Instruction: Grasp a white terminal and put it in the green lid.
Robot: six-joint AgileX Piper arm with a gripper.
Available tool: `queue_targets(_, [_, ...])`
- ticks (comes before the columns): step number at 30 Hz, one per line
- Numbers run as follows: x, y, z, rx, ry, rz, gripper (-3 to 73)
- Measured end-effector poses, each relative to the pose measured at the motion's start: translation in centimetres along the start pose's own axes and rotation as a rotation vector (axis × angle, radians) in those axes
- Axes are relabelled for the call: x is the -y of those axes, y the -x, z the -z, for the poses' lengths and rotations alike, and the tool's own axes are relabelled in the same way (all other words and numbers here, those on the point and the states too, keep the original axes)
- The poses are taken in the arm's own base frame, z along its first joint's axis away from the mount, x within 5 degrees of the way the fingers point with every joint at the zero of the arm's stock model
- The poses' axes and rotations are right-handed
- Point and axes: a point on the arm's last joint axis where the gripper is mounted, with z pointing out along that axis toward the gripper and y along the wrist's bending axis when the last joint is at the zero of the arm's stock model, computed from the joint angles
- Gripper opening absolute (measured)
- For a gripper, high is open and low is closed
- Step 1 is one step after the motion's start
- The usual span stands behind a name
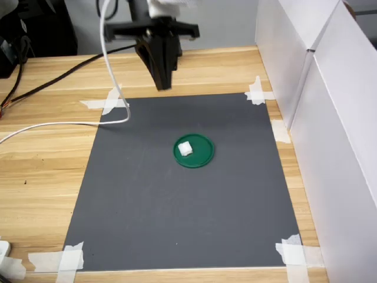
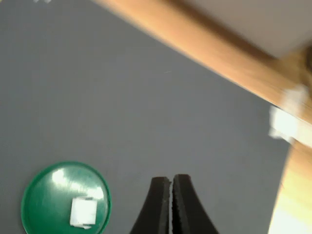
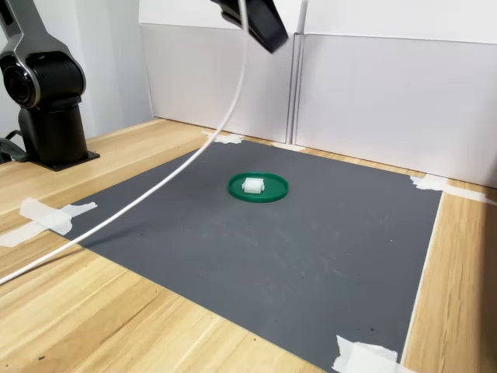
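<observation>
The terminal (image 1: 185, 148) lies in the lid (image 1: 200, 158), and the lid sits on the mat (image 1: 177, 218) near its middle. The mat lies on the table (image 1: 41, 183), taped at its corners. In the first exterior view, the gripper (image 1: 163, 84) hangs above the mat's far edge, left of the lid, and a wall (image 1: 336, 147) stands along the table's right side.

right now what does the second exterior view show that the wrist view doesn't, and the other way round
Only the second exterior view shows the arm's black base, the white cable and the white wall panels. Only the wrist view shows clearly that the end effector has its fingertips pressed together, empty, off to the side of the lid. Both show the white terminal lying inside the green lid on the grey mat.
</observation>
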Motion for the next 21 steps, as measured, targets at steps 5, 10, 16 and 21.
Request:
queue_targets(5, [0.1, -3.3, 5.5, 0.11, -0.101, -0.271, -1.3])
queue_targets(10, [-1.4, -7.2, 10.1, 0.21, -0.166, -0.43, -1.6])
queue_targets(16, [-3.6, -11.4, 12.0, 0.299, -0.239, -0.547, -1.6])
queue_targets(21, [-4.7, -14.5, 10.3, 0.223, -0.26, -0.571, -1.6])
